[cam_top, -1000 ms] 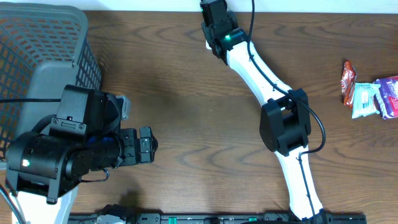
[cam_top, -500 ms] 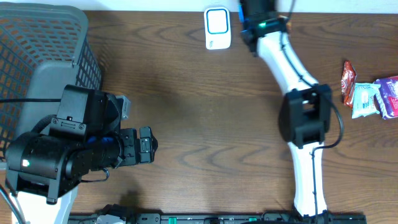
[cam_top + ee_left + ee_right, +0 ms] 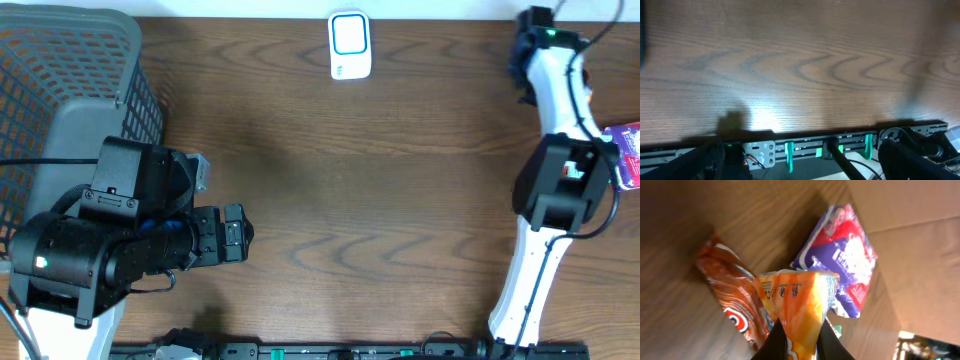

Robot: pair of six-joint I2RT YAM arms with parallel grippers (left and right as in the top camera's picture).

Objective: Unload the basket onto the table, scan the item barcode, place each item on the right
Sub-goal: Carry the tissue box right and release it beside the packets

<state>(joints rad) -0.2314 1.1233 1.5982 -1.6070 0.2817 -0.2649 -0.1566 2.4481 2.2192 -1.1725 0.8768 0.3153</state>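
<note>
The orange foil snack packet [image 3: 800, 300] is pinched by its lower end in the right gripper [image 3: 797, 332], whose fingers are closed tight on the thin foil. It hangs at the far right side of the brown wooden table [image 3: 330, 180], over the place where the other snacks lie. No barcode shows on the face that the wrist camera sees, only some small printed symbols near the upper edge.

The first danger, as I judge it, is the grip itself. Only a narrow strip of slippery foil is held, so a quick swing of the arm could let the packet slide out or turn in the jaws. The second is the barcode: the foil is creased, and if the code sits on a bent part or faces away from the reader, the scan may fail.

Just behind it lie a purple and red packet [image 3: 840, 270] and a red-orange packet [image 3: 725, 295] (I cannot tell whether they touch the held one), so a low move could drag them along.

The white scanner with a blue-rimmed window [image 3: 349, 45] stands at the far edge in the middle, well apart, and the carry away from it is nearly done.

The left gripper [image 3: 235, 235] has its jaws wide apart and holds nothing, beside the grey mesh basket [image 3: 60, 60].
</note>
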